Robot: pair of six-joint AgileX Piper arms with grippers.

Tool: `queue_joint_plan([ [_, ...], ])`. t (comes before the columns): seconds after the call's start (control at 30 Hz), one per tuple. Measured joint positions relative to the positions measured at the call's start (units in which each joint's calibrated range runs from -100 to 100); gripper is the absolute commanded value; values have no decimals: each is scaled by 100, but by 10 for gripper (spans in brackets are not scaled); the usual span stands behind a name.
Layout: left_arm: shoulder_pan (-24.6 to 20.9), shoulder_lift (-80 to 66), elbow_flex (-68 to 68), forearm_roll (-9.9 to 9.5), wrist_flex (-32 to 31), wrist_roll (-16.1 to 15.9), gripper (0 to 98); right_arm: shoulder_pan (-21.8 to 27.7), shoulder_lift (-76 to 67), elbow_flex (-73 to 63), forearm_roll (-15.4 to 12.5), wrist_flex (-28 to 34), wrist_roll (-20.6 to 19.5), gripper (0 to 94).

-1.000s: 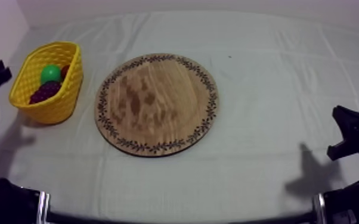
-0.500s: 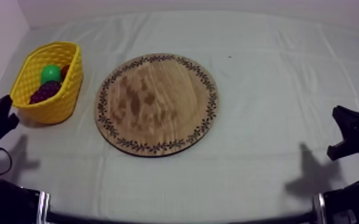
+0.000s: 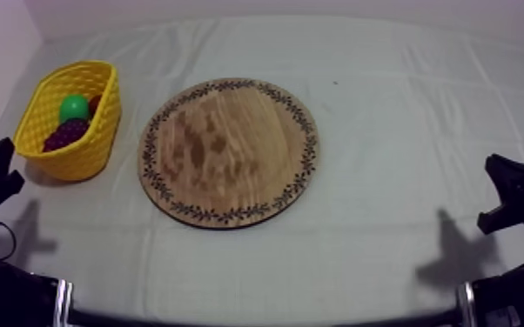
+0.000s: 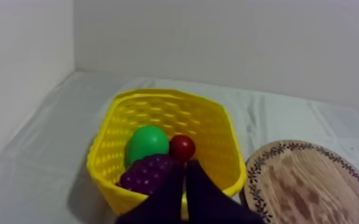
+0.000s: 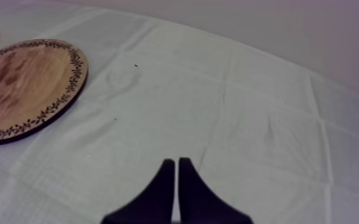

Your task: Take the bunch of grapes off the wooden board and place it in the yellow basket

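The bunch of grapes lies in the yellow basket, touching the pear and beside the small red fruit. Its long axis runs across the basket, and which end leads is unclear. The left gripper and the right gripper both have their fingers pressed together, holding nothing.

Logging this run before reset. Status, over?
Left gripper and right gripper shut, empty, raised at their sides. Bunch of grapes in yellow basket beside pear and small red fruit. Wooden board bare. Nothing in the way.
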Motion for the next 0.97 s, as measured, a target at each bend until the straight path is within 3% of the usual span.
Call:
queue_joint_plan([
  [0.07,-39,0,-17,131,-6,-85,0,0,0,0,0,0,0,4],
  [0.27,-227,9,155,915,-17,-698,0,0,0,0,0,0,0,4],
  [0.37,-222,9,191,1166,104,-984,0,0,0,0,0,0,0,4],
  [0.47,-219,9,204,1258,141,-1139,0,0,0,0,0,0,0,4],
  [0.97,-227,9,214,1284,307,-1039,0,0,0,0,0,0,-3,4],
])
